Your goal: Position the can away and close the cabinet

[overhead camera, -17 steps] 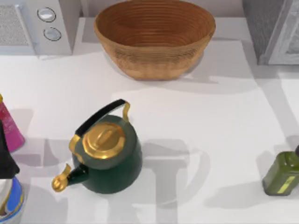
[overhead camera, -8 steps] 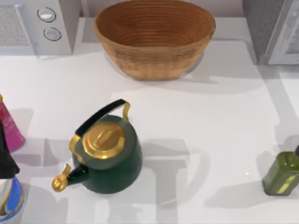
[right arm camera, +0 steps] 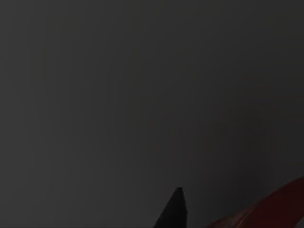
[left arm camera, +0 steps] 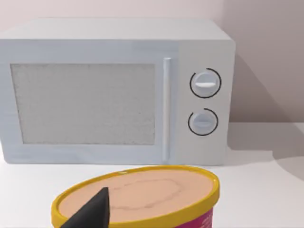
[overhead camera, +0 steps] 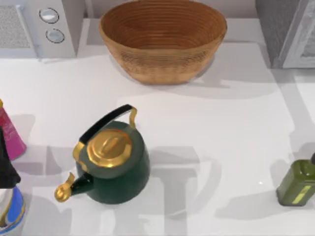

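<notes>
left arm: dark shape (overhead camera: 6, 164) cut off at the top view's left edge, near side of the bench; jaws state can't be told, just one black fingertip (left arm camera: 92, 213) visible in the left wrist view.
right arm: right wrist view is dark; one black fingertip (right arm camera: 175, 211) readable, jaws state can't be told.
can: a red curved sliver (right arm camera: 266, 209) at the corner of the right wrist view, close beside the fingertip; too dark to confirm it is the can or where it sits.
tub: yellow-rimmed container with tan lid (left arm camera: 142, 197), cut off, right by the left fingertip.
blue-banded item: (overhead camera: 12, 211) cut off at near left corner, unclear what it is.
pink object: (overhead camera: 11, 135) cut off at left edge.
kettle: dark green with gold lid and spout (overhead camera: 110, 162), upright, near-left of bench centre.
olive-green bottle: (overhead camera: 297, 183) near right edge, partly cut off.
bench: white, smooth (overhead camera: 221, 132), soft shadows across it.
basket: woven bowl (overhead camera: 162, 39), far centre.
microwave: white, two dials (overhead camera: 42, 24), far left, door shut.
cabinet: grey-white unit (overhead camera: 290, 32) at far right corner, cut off; open or shut can't be told.
room: plain pale wall (left arm camera: 266, 47) behind the microwave.
</notes>
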`<state>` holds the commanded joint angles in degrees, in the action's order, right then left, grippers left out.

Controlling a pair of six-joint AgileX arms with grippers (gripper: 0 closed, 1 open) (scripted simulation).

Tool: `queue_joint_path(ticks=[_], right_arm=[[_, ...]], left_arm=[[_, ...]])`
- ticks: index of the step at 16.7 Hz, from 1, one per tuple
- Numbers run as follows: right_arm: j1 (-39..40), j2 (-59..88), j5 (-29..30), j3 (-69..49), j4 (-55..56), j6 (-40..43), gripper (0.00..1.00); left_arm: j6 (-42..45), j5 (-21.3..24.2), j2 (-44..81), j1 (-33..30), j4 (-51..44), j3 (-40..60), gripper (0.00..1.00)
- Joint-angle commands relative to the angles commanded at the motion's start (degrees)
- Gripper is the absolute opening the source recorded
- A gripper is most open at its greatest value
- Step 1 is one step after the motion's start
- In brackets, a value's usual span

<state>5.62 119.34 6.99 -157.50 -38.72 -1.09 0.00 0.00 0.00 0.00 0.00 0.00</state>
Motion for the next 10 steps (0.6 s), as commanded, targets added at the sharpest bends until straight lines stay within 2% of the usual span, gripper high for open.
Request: queue_joint_path(ticks=[9, 10], right_arm=[[0.0, 0.0, 0.0, 0.0, 0.0, 0.0, 0.98], [0.0, 0.0, 0.0, 0.0, 0.0, 0.0, 1.0]], left_arm=[[0.0, 0.0, 0.0, 0.0, 0.0, 0.0, 1.0], [0.0, 0.0, 0.0, 0.0, 0.0, 0.0, 1.0]])
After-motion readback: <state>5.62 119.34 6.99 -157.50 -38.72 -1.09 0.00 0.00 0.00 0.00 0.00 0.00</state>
